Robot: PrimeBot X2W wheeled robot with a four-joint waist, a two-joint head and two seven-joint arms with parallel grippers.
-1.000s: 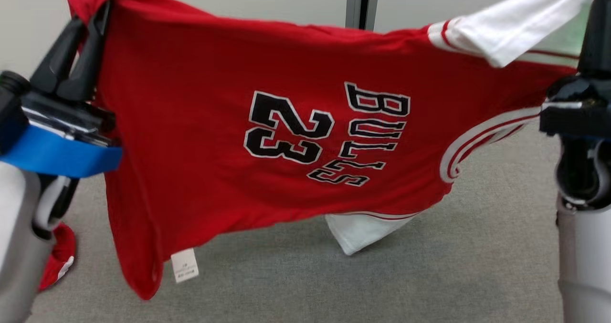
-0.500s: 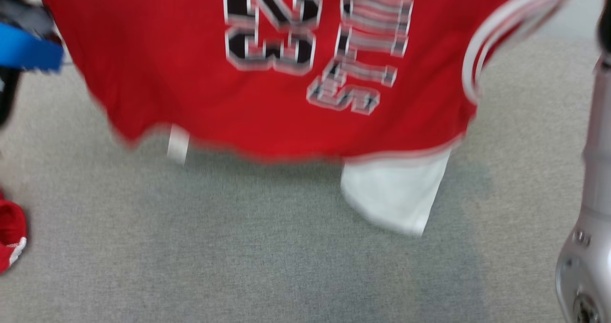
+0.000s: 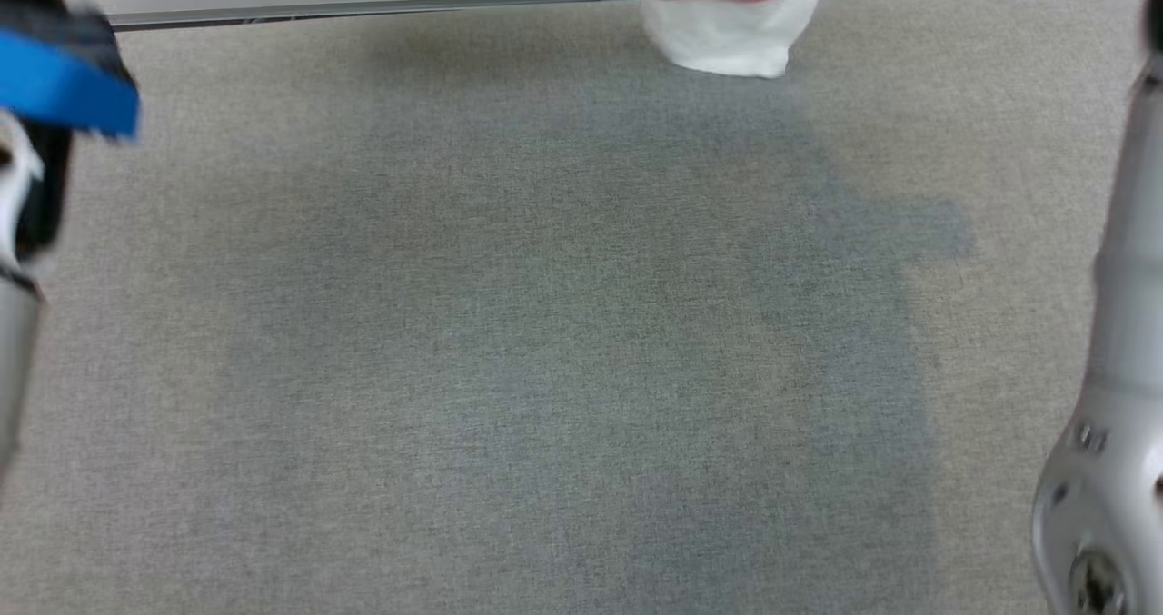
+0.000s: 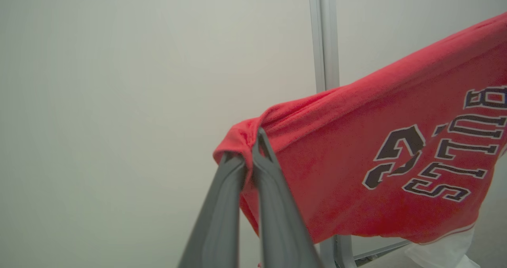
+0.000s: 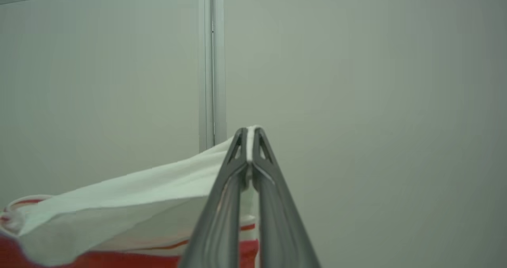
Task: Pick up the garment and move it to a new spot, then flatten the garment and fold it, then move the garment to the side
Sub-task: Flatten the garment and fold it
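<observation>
Bulls jersey (image 4: 356,173) | left pincer (image 4: 250,147) clamped on red corner | right pincer (image 5: 248,132) clamped on white sleeve (image 5: 138,187) | hung spread, likely for laying flat

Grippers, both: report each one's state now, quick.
Left gripper: shut on the jersey, red corner.
Right gripper: shut on the jersey, white part.
</observation>
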